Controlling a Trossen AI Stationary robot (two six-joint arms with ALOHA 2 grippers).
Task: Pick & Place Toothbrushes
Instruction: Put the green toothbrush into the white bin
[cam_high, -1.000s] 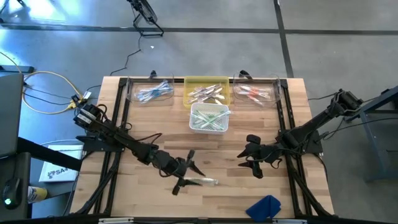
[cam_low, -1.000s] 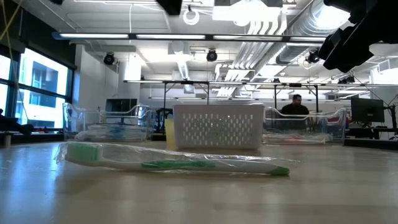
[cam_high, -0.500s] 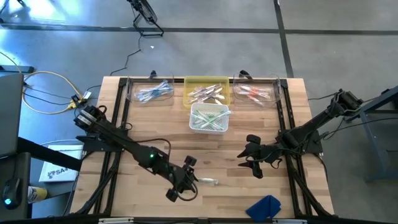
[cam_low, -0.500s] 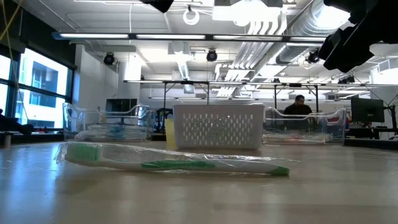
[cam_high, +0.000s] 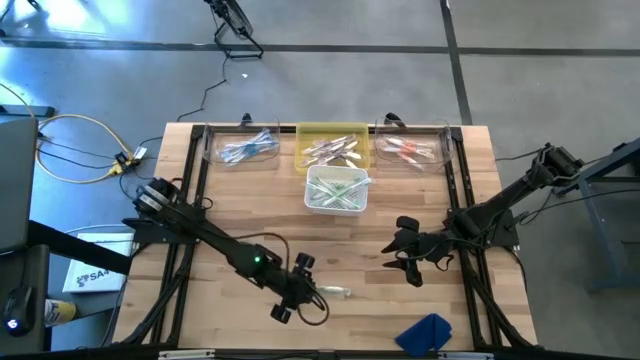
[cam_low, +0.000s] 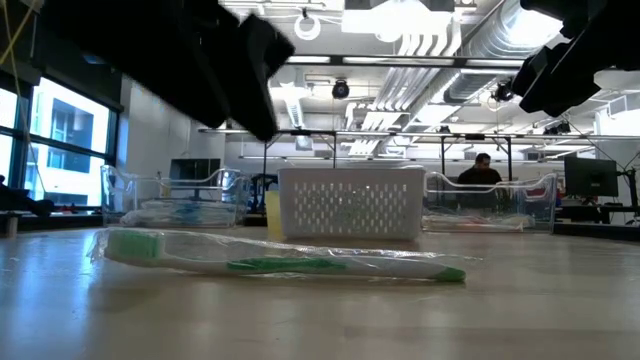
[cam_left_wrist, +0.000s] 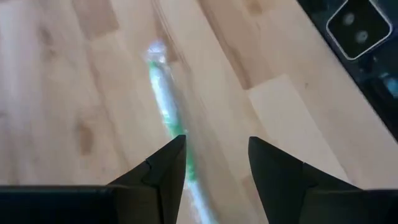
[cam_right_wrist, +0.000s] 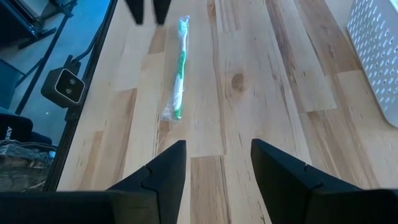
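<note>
Bright even overhead light; ceiling strip lamps (cam_low: 230, 58) glare in low view. Left wrist view motion-blurred, green-and-white wrapped toothbrush (cam_left_wrist: 166, 106) smeared. Pale wooden counter (cam_high: 230, 200) shadows soft.

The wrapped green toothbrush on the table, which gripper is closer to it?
Left. The left gripper hovers open right over the toothbrush; the right gripper waits open farther off toward the table's right side.

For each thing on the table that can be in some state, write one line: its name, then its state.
wrapped green toothbrush: lying flat on the table, not held
left gripper: open, above the toothbrush
right gripper: open, empty, waiting
white basket: holding green toothbrushes
yellow bin: holding toothbrushes
two clear bins: holding toothbrushes
blue cloth: crumpled at the table edge
</note>
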